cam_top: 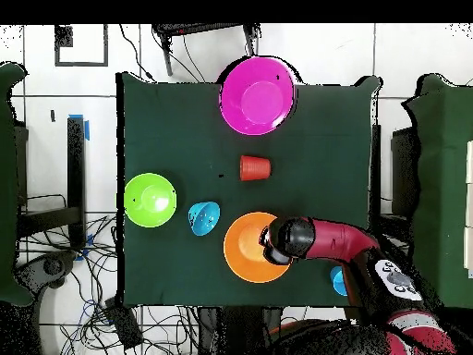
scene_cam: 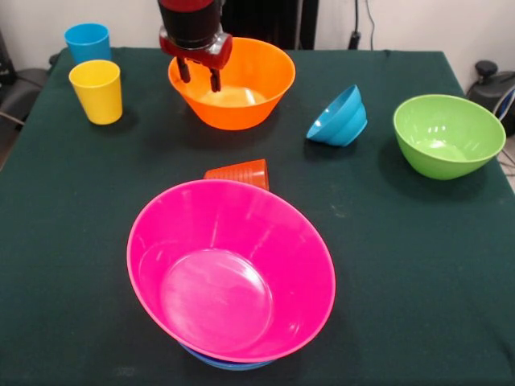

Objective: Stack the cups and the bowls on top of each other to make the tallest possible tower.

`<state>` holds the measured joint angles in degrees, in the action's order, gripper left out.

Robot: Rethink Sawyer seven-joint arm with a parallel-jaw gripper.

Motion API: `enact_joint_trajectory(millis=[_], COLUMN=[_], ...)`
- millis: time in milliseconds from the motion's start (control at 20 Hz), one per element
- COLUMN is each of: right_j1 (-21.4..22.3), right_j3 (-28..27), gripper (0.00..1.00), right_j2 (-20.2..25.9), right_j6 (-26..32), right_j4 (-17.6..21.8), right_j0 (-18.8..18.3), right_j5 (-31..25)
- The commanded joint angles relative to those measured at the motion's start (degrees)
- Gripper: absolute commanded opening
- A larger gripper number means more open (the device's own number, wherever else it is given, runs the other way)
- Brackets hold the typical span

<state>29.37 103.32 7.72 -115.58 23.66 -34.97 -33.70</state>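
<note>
Reaching down into the orange bowl [scene_cam: 233, 84] in the front view, the gripper [scene_cam: 199, 77] is hanging with its two dark fingers [scene_cam: 184, 71] parted and nothing between them; their tips are showing against the bowl's inner wall. The bowl is sitting upright at the far middle of the dark green table [scene_cam: 72, 241]. To the picture's left, the yellow cup [scene_cam: 96, 91] is standing upright with the blue cup [scene_cam: 88, 42] just behind it. A small ridged blue bowl [scene_cam: 338, 117] is lying tipped on its side to the right of the orange bowl, and the green bowl [scene_cam: 447, 135] is sitting upright further right. Closest to the camera, the large pink bowl [scene_cam: 231, 269] is resting tilted on a blue bowl [scene_cam: 225, 363] whose rim is peeking out beneath it. The orange-red cup [scene_cam: 239, 173] is lying just behind the pink bowl.

Looking straight down, the arm [cam_top: 337, 242] is reaching in from the lower right, its head covering the right part of the orange bowl [cam_top: 242, 248]. The pink bowl [cam_top: 257, 94] is sitting at the top edge of the table, the orange-red cup [cam_top: 255, 167] below it. The green bowl [cam_top: 150, 199] and ridged blue bowl [cam_top: 203, 218] are lying to the left
</note>
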Motion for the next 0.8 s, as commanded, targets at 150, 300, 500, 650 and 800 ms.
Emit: enact_joint_trajectory(millis=[150, 300, 500, 650, 800], right_j1=[-0.47, 0.84, -0.02, 0.0, -1.12], right_j3=[-1.72, -0.04, 1.19, 1.26, 1.7], gripper=[1.0, 1.0, 1.0, 1.0, 1.0], right_j2=[2.62, 1.95, 1.23, 0.95, 0.81], right_j6=[0.72, 0.53, -1.58, -1.47, -2.45], right_j4=[1.47, 1.98, 3.29, 2.62, 3.36], right_j0=[1.03, 1.38, 1.82, 1.86, 1.82], right_j5=[0.86, 0.88, 6.09, 4.22, 8.04])
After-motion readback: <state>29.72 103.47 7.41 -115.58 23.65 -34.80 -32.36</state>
